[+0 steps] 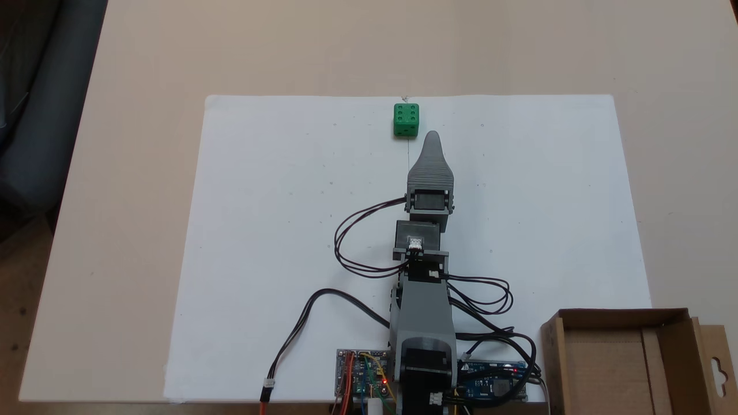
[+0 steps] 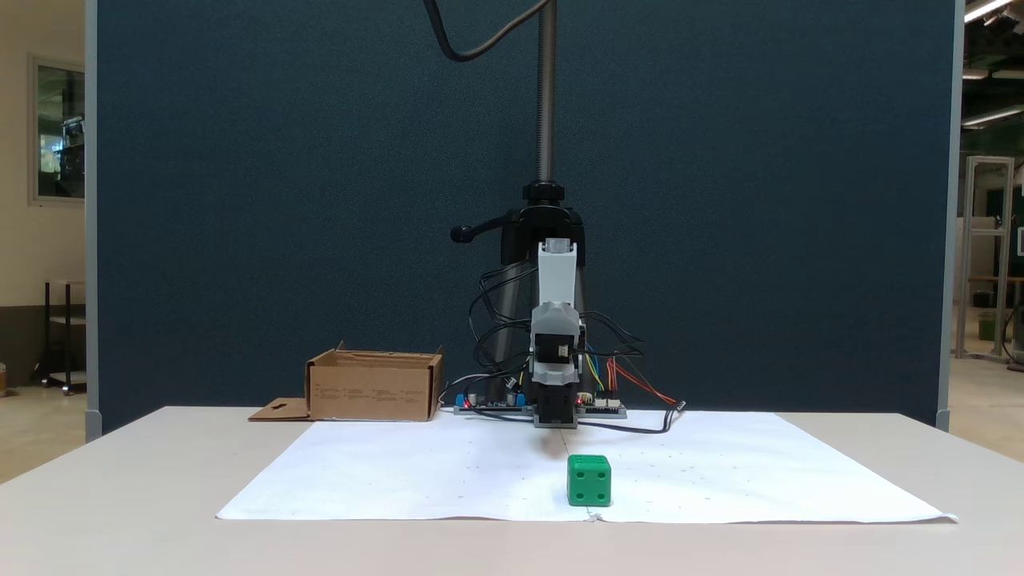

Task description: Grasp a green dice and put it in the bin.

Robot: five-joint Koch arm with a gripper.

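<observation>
Near the far edge of the white paper sheet [image 1: 288,230], in the fixed view from above, you see the green dice [image 1: 406,120] resting with its six-pip face up. Your gripper [image 1: 432,138] points at it from just below and slightly to the right, close but apart from it. One tapered grey tip is all that shows from this angle, so you cannot tell whether the jaws are spread or pressed together. The bin [image 1: 628,323] sits at the lower right corner, well apart from the dice, beside the circuit boards [image 1: 363,374] at the arm's base.

From the fixed view facing the arm, your dice [image 2: 590,480] sits close to the sheet's front edge on the beige table [image 2: 120,496]. Your gripper [image 2: 558,420] hangs low behind it, facing the camera head-on, its jaws indistinct. The bin [image 2: 374,388] stands at the left, back near the blue partition [image 2: 240,200]
</observation>
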